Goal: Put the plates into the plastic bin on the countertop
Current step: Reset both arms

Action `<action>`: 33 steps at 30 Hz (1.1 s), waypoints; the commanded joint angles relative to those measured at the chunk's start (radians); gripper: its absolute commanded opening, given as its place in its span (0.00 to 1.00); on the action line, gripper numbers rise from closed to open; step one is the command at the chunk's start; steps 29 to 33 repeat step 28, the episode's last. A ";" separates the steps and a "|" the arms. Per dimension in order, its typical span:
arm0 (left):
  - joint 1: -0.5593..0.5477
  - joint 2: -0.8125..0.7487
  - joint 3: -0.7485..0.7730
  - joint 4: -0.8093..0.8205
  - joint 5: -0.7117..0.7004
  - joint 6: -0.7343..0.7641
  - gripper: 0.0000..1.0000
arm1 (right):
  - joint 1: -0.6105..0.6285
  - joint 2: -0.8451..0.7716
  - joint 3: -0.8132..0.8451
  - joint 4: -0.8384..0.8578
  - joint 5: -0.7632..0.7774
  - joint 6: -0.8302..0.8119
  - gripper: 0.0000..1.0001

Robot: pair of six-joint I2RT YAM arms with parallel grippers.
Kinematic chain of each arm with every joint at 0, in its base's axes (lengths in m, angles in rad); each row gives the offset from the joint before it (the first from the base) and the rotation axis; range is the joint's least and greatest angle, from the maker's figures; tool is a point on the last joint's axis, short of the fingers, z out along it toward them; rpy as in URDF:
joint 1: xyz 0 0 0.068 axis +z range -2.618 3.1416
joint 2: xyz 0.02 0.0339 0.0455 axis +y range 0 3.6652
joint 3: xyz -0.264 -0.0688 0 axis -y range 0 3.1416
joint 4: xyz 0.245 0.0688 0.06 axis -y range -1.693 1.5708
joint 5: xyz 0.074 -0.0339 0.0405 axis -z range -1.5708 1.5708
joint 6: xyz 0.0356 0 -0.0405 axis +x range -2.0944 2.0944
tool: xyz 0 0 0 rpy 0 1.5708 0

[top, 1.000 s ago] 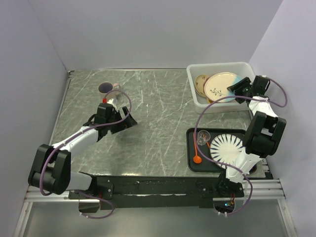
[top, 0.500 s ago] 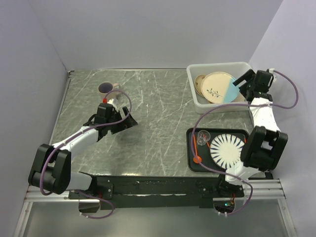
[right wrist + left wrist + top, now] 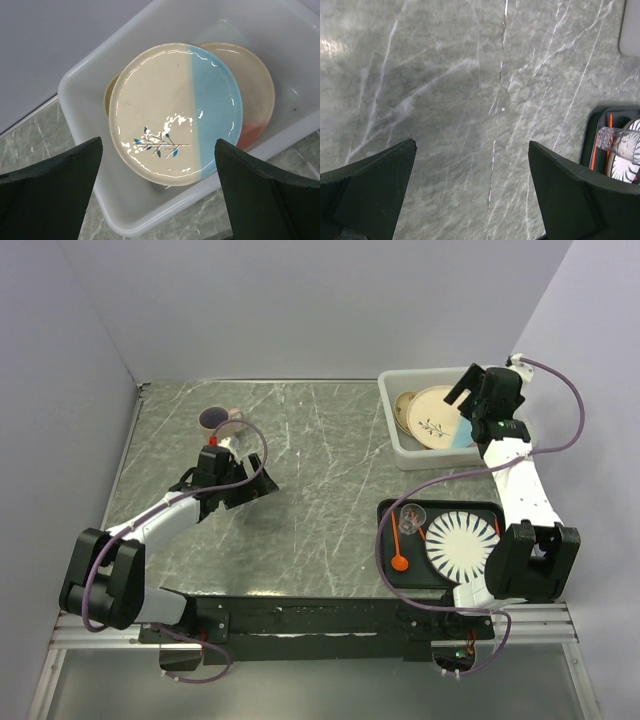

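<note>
In the top external view, the grey-green marble-look worktop (image 3: 320,460) is seen whole. The translucent white rectangular plastic bin (image 3: 400,452) stands at its far right corner. The right jaws are held above the bin, and the left jaws are held over the left half of the worktop, near a pink mug with a dark inside (image 3: 213,418).

Only the right wrist view shows the stack in the bin (image 3: 300,45) clearly. A round cream-and-light-blue plate with a small blue sprig (image 3: 175,115) lies on top. A cream plate with an orange edge (image 3: 260,85) is partly covered on its right, and a sliver of a small cream plate (image 3: 107,95) shows at its left. The right jaws are spread wide at either side of the frame and nothing is held.

In the left wrist view, the left jaws are also spread wide and empty over bare worktop (image 3: 470,75). At the right edge a black rectangular tray (image 3: 592,135), a clear glass (image 3: 615,142) and a white plate with black radial stripes (image 3: 630,160) are glimpsed. From above, that tray (image 3: 385,540) is seen at the near right, with an orange utensil (image 3: 400,555) in it.
</note>
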State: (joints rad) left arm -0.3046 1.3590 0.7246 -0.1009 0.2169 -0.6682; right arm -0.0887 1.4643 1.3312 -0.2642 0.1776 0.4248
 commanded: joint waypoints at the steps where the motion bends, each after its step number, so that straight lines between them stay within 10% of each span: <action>1: -0.001 0.032 0.091 -0.032 -0.051 0.024 0.99 | 0.046 -0.064 -0.007 0.017 0.036 -0.030 1.00; 20: -0.001 -0.069 0.116 -0.046 -0.123 0.013 0.99 | 0.429 -0.246 -0.332 0.081 0.043 -0.023 1.00; 33: -0.001 -0.077 0.084 0.003 -0.134 0.007 1.00 | 0.446 -0.328 -0.507 0.160 0.065 -0.032 1.00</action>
